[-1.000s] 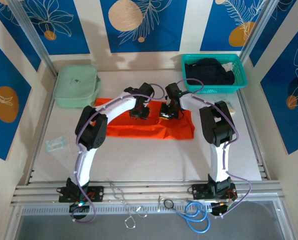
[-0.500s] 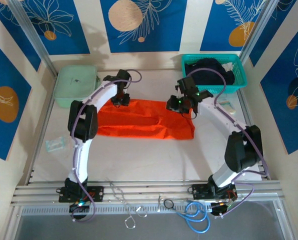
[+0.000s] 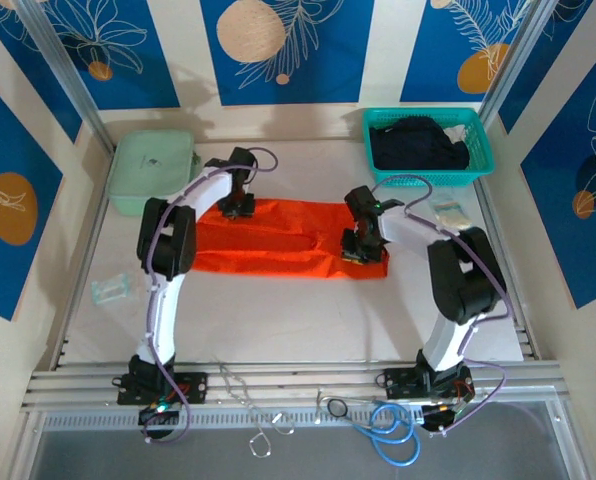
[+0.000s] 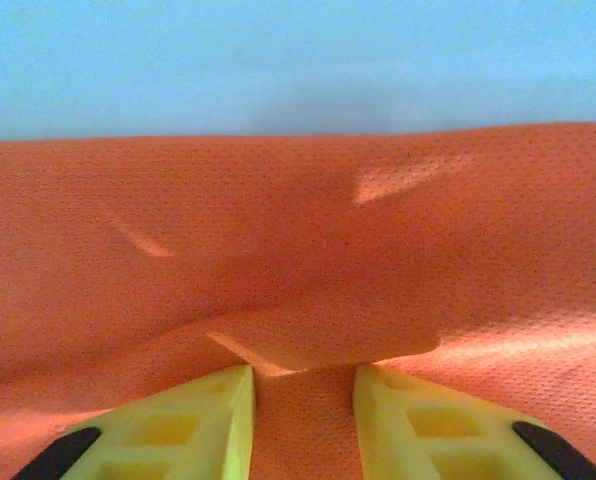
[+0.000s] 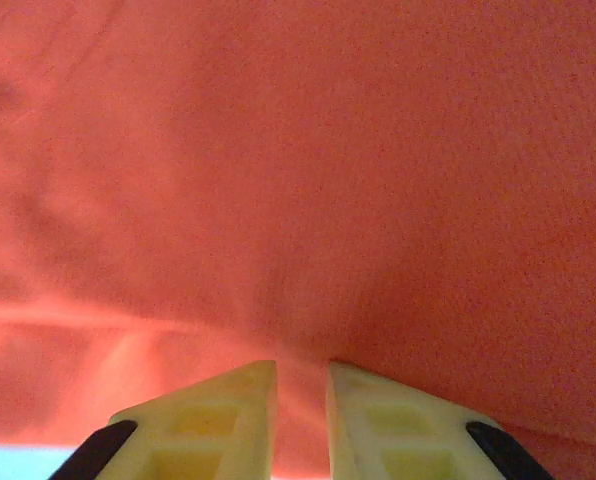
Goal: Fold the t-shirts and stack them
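Left gripper [image 4: 303, 378] jaws were part open, just above the orange t-shirt [image 3: 278, 245] (far edge); right gripper [image 5: 301, 372] jaws slightly open over its right end

Spread t-shirt [image 3: 278, 255] on table [image 3: 278, 320], before basket [image 3: 428, 176]

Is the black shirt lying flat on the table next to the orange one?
No, the black shirt sits bunched inside the teal basket, away from the orange shirt.

Top: ovhd; wrists: close on shirt [image 3: 278, 255]
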Tool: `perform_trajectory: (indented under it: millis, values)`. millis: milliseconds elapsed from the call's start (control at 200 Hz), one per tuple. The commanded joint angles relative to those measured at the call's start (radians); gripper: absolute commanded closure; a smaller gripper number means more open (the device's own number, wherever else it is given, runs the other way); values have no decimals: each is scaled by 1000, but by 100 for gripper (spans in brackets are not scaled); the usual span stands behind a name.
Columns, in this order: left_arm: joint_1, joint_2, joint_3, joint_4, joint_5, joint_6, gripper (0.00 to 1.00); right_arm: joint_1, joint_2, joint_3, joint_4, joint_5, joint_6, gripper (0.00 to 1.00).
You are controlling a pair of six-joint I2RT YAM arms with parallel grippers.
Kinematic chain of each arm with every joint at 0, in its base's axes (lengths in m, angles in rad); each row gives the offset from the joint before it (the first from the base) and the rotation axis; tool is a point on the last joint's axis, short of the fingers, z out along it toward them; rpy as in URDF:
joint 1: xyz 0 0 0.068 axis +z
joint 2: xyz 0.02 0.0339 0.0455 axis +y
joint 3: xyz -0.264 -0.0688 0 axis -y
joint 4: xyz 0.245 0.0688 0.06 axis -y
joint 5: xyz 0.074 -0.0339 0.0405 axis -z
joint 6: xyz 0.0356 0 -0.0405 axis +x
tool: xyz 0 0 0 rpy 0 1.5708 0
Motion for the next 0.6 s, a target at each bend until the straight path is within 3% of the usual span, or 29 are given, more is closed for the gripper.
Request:
perform_trajectory:
  millis: [0, 255, 595]
  values:
    - [3, -55, -138, -22, 26, -18, 68, -25, 64, 64, 7, 7, -21, 80]
    - [-14, -276, -472, 75, 151, -95, 68, -64, 285, 296, -22, -59, -105, 81]
    - [-100, -463, -819, 226, 343, -272, 67, -88, 647, 882, -158, -160, -195, 81]
